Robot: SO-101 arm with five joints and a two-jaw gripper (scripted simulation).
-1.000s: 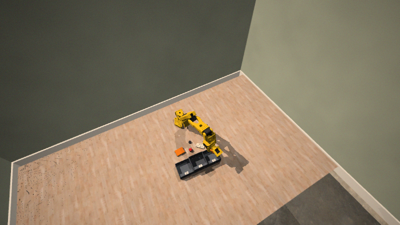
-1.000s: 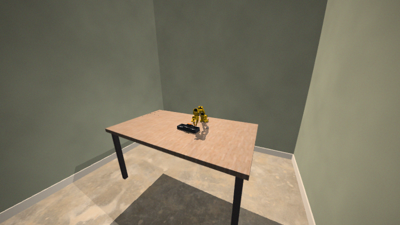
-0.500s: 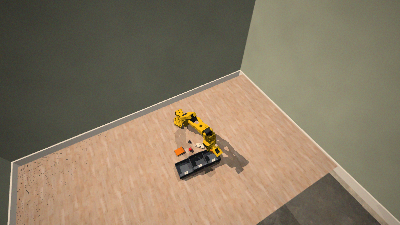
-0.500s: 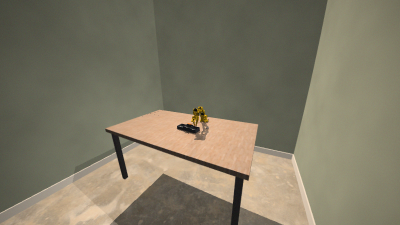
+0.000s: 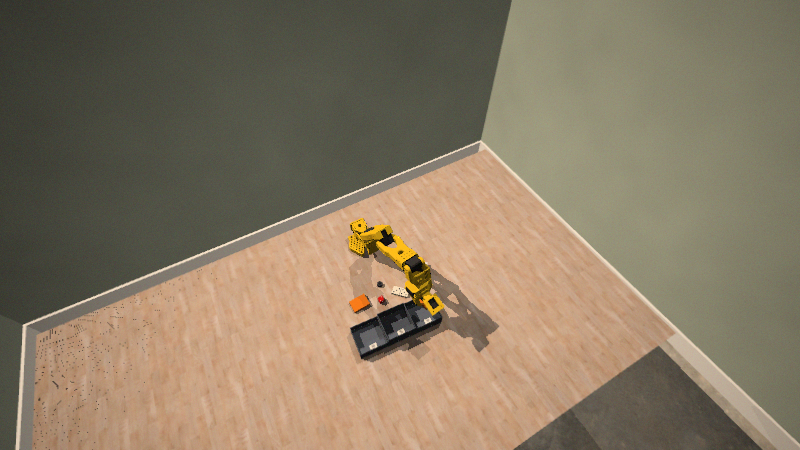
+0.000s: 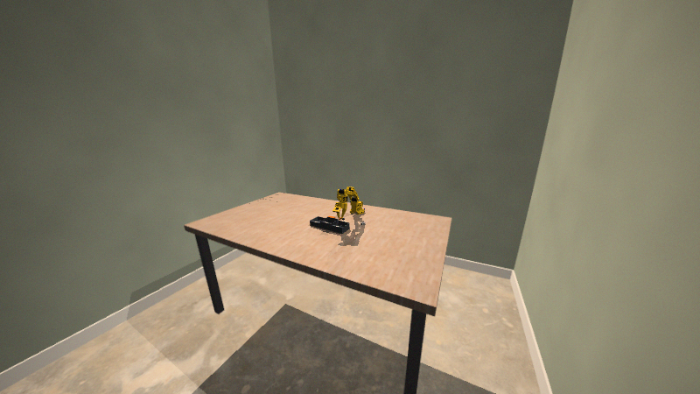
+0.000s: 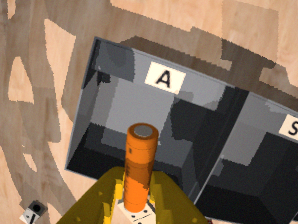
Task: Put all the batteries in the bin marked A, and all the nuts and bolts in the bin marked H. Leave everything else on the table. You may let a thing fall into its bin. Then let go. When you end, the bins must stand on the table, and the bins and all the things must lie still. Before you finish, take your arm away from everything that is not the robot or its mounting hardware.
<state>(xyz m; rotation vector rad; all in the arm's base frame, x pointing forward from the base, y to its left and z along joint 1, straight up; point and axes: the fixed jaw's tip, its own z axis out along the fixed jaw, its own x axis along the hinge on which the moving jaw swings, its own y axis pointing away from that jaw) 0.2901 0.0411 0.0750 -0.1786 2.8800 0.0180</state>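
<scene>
Arm [image 5: 401, 254] bent downward, end effector [image 7: 139, 205] gripping battery [image 7: 140, 165], seemingly above bin A [image 7: 127, 106].

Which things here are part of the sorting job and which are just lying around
Job:
orange battery, held in the gripper
bin A
small dark nut, probably

Lying about:
orange flat block
white dotted tile
red piece
small cube
</scene>
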